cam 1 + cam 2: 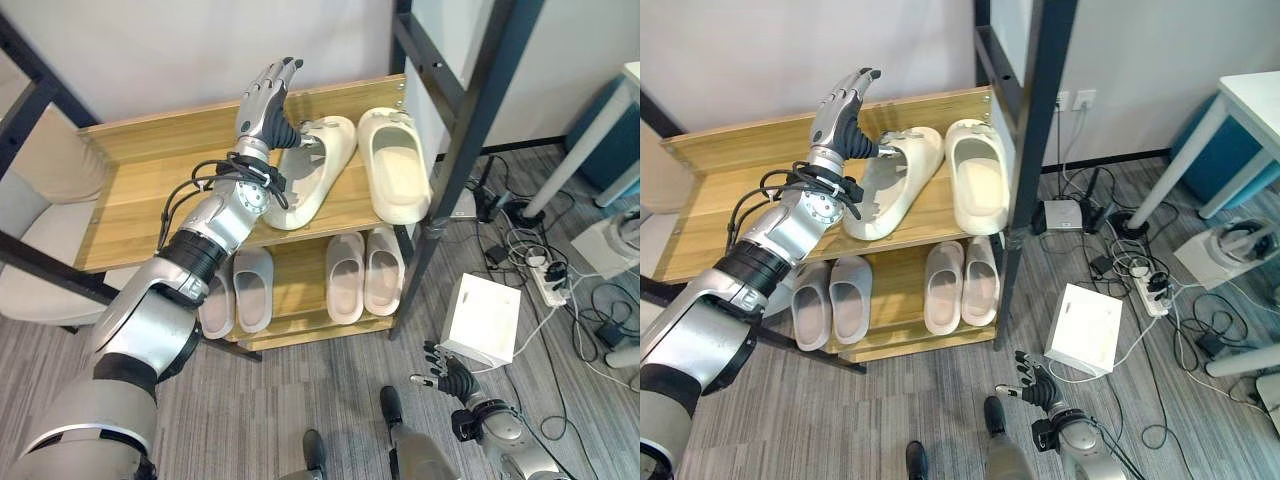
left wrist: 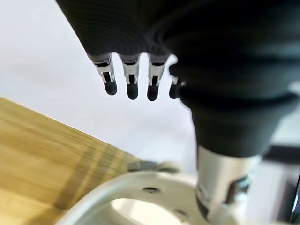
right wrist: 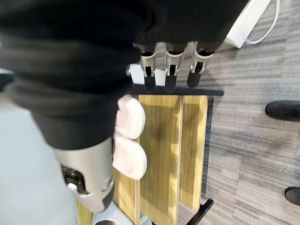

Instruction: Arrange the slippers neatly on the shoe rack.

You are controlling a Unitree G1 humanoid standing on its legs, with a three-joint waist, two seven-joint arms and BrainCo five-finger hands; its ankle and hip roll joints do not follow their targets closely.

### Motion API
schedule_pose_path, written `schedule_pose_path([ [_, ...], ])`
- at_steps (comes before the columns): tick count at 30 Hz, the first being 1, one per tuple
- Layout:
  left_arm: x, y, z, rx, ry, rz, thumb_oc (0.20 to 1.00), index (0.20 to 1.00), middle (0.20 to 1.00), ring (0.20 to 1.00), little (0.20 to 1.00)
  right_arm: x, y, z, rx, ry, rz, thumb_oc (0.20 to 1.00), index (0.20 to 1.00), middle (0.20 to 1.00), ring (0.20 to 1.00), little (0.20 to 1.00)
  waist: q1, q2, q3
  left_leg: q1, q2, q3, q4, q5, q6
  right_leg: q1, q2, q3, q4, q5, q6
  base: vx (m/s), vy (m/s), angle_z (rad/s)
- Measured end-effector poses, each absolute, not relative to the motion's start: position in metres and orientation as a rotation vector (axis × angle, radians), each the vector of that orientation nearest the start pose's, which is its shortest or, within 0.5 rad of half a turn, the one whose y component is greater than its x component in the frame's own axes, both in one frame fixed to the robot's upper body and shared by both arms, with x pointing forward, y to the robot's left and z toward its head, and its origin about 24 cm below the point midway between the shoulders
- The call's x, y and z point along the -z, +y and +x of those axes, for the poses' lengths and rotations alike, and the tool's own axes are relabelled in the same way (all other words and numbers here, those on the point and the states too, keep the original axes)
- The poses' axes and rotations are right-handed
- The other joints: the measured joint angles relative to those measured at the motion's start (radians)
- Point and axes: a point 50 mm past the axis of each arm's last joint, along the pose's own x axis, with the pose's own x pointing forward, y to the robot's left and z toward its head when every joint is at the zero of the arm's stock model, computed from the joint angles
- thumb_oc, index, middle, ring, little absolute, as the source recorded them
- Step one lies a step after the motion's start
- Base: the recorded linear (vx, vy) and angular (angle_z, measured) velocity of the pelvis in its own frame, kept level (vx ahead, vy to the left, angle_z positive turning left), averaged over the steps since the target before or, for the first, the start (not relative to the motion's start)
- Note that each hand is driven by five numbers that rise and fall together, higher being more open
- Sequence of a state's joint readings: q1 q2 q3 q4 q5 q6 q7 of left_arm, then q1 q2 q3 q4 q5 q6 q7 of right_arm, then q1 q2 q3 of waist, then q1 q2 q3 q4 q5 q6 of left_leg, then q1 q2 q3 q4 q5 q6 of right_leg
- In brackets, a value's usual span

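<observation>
Left hand (image 1: 266,100) over slippers (image 1: 345,165) on rack (image 1: 140,190)

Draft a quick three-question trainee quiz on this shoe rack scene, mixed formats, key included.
1. True or false: the two cream foam slippers on the top shelf lie parallel.
2. How many pale slippers sit on the wooden shoe rack's lower shelf? A two, B four, C six.
3. Fill in: the left hand is raised over the top shelf; the right hand hangs low beside a white ___.

Key: 1 false, the left cream slipper lies askew to the right cream slipper; 2 B; 3 box.
</observation>
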State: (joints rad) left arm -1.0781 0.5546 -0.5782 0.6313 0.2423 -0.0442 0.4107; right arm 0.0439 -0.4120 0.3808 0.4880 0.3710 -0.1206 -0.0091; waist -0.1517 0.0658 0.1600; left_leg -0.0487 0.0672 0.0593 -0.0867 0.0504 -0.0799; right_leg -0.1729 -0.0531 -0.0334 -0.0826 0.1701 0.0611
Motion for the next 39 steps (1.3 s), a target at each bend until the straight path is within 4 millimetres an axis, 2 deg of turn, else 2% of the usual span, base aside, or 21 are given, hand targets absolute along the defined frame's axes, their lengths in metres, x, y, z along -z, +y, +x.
schedule_pose_path([
  [3,-0.233,0.148,0.393,-0.113,-0.565,0.958,1.0,1.0,1.0,1.0,1.0,0.073,-0.197,0.198,-0.146,0.532,-0.123,1.0,1.0,1.0,1.0,1.0,0.01,-0.003,0.003,-0.001,-0.005,-0.004,0.0,0.0,0.0,0.001,-0.005,-0.004,0.0,-0.001,0.001,-0.01,0.022,0.04],
  [5,-0.226,0.157,0.387,-0.089,-0.529,0.739,1.0,1.0,1.0,1.0,1.0,0.075,-0.197,0.195,-0.154,0.548,-0.127,1.0,1.0,1.0,1.0,1.0,0.007,-0.002,0.003,0.001,-0.005,-0.006,0.001,0.0,0.001,0.003,-0.005,-0.005,0.0,-0.001,0.001,0.0,0.0,0.0],
  [7,-0.207,0.167,0.381,-0.059,-0.461,0.551,1.0,1.0,1.0,1.0,1.0,0.077,-0.198,0.192,-0.151,0.558,-0.131,1.0,1.0,1.0,1.0,1.0,0.005,-0.001,0.004,0.003,-0.004,-0.011,0.004,0.0,0.001,0.007,-0.005,-0.011,0.0,0.002,-0.003,0.0,0.009,0.04],
  [9,-0.179,0.179,0.374,-0.032,-0.354,0.402,1.0,1.0,1.0,1.0,1.0,0.081,-0.199,0.186,-0.147,0.589,-0.131,1.0,1.0,1.0,1.0,1.0,0.007,0.001,0.011,0.016,-0.003,-0.019,0.005,0.0,0.001,0.025,-0.005,-0.018,-0.002,-0.002,0.001,0.0,0.016,0.1],
  [11,-0.158,0.185,0.364,-0.004,-0.295,0.296,1.0,1.0,1.0,1.0,1.0,0.082,-0.2,0.183,-0.147,0.597,-0.136,1.0,1.0,1.0,1.0,1.0,0.015,0.0,0.013,0.017,-0.003,-0.02,0.002,0.0,0.001,0.027,-0.005,-0.018,-0.005,-0.01,0.005,-0.01,0.02,0.05],
  [12,-0.157,0.184,0.359,0.011,-0.303,0.243,1.0,1.0,1.0,1.0,1.0,0.083,-0.2,0.182,-0.146,0.602,-0.135,1.0,1.0,1.0,1.0,1.0,0.023,-0.002,0.014,0.017,-0.003,-0.021,0.0,0.0,0.001,0.027,-0.005,-0.017,-0.006,-0.01,0.004,0.0,0.0,0.0],
  [13,-0.151,0.186,0.343,0.054,-0.3,0.094,1.0,1.0,1.0,1.0,1.0,0.082,-0.2,0.183,-0.145,0.598,-0.139,1.0,1.0,1.0,1.0,1.0,0.025,0.0,0.014,0.018,-0.003,-0.019,-0.001,0.0,0.001,0.027,-0.005,-0.016,-0.006,-0.01,0.004,0.0,0.0,0.0],
  [14,-0.149,0.183,0.336,0.089,-0.302,0.048,1.0,1.0,1.0,1.0,1.0,0.083,-0.202,0.181,-0.133,0.602,-0.135,1.0,1.0,1.0,1.0,1.0,0.029,0.0,0.015,0.017,-0.003,-0.021,-0.001,0.0,0.001,0.027,-0.005,-0.016,-0.006,-0.01,0.004,0.0,0.0,0.0],
  [17,-0.145,0.184,0.328,0.144,-0.284,-0.092,1.0,1.0,1.0,1.0,1.0,0.084,-0.206,0.179,-0.124,0.619,-0.134,1.0,1.0,1.0,1.0,1.0,0.037,0.0,0.015,0.018,-0.002,-0.021,-0.001,-0.002,0.003,0.028,-0.004,-0.014,-0.006,-0.01,0.004,0.0,0.0,0.0],
  [18,-0.146,0.18,0.325,0.208,-0.261,-0.174,1.0,1.0,1.0,1.0,1.0,0.085,-0.204,0.178,-0.138,0.627,-0.139,1.0,1.0,1.0,1.0,1.0,0.038,0.001,0.014,0.018,-0.002,-0.021,-0.001,-0.001,0.003,0.029,-0.004,-0.014,-0.006,-0.01,0.004,0.03,0.011,-0.01],
  [22,-0.143,0.158,0.32,0.387,-0.177,-0.312,1.0,1.0,1.0,1.0,1.0,0.088,-0.201,0.173,-0.196,0.658,-0.157,1.0,1.0,1.0,1.0,1.0,0.036,0.004,0.013,0.036,-0.002,-0.019,0.001,-0.002,0.003,0.045,-0.004,-0.015,-0.006,-0.011,0.004,0.0,0.0,0.0],
  [27,-0.141,0.128,0.319,0.512,-0.118,-0.388,1.0,1.0,1.0,1.0,1.0,0.092,-0.197,0.167,-0.244,0.687,-0.171,1.0,1.0,1.0,1.0,1.0,0.029,0.012,0.006,0.038,-0.002,-0.02,0.002,-0.002,0.004,0.046,-0.004,-0.012,-0.005,-0.012,0.004,0.0,0.0,0.0],
  [30,-0.138,0.123,0.32,0.488,-0.105,-0.433,1.0,1.0,1.0,1.0,1.0,0.094,-0.199,0.162,-0.242,0.703,-0.172,1.0,1.0,1.0,1.0,1.0,0.034,0.017,0.0,0.037,-0.002,-0.021,0.005,-0.002,0.004,0.046,-0.004,-0.012,-0.005,-0.012,0.004,0.0,0.0,0.0],
  [32,-0.133,0.109,0.321,0.462,-0.092,-0.5,1.0,1.0,1.0,1.0,1.0,0.093,-0.199,0.163,-0.239,0.702,-0.172,1.0,1.0,1.0,1.0,1.0,0.038,0.014,-0.01,0.036,-0.004,-0.022,0.005,-0.002,0.004,0.046,-0.005,-0.012,-0.005,-0.012,0.005,0.0,0.0,0.0],
  [34,-0.131,0.11,0.322,0.399,-0.11,-0.545,1.0,1.0,1.0,1.0,1.0,0.093,-0.198,0.163,-0.238,0.699,-0.17,1.0,1.0,1.0,1.0,1.0,0.044,0.011,-0.019,0.036,-0.004,-0.02,0.005,-0.002,0.004,0.045,-0.005,-0.009,-0.005,-0.011,0.005,0.0,-0.004,-0.02],
  [36,-0.128,0.113,0.322,0.24,-0.155,-0.589,1.0,1.0,1.0,1.0,1.0,0.09,-0.198,0.169,-0.228,0.679,-0.175,1.0,1.0,1.0,1.0,1.0,0.047,0.002,-0.027,0.034,-0.003,-0.022,0.005,-0.003,0.005,0.044,-0.004,-0.011,-0.002,-0.011,0.005,-0.01,-0.004,-0.03],
  [37,-0.148,0.134,0.318,0.071,-0.308,-0.549,1.0,1.0,1.0,1.0,1.0,0.085,-0.188,0.184,-0.22,0.632,-0.163,1.0,1.0,1.0,1.0,1.0,0.032,-0.013,-0.027,0.032,0.0,-0.021,0.005,-0.002,0.004,0.04,-0.002,-0.012,0.0,-0.007,0.001,-0.01,0.012,-0.04],
  [39,-0.167,0.148,0.313,0.018,-0.423,-0.524,1.0,1.0,1.0,1.0,1.0,0.084,-0.185,0.187,-0.225,0.62,-0.157,1.0,1.0,1.0,1.0,1.0,0.03,-0.02,-0.032,0.033,0.001,-0.022,0.005,-0.002,0.004,0.04,-0.001,-0.012,0.0,-0.007,0.001,0.0,0.012,-0.03],
])
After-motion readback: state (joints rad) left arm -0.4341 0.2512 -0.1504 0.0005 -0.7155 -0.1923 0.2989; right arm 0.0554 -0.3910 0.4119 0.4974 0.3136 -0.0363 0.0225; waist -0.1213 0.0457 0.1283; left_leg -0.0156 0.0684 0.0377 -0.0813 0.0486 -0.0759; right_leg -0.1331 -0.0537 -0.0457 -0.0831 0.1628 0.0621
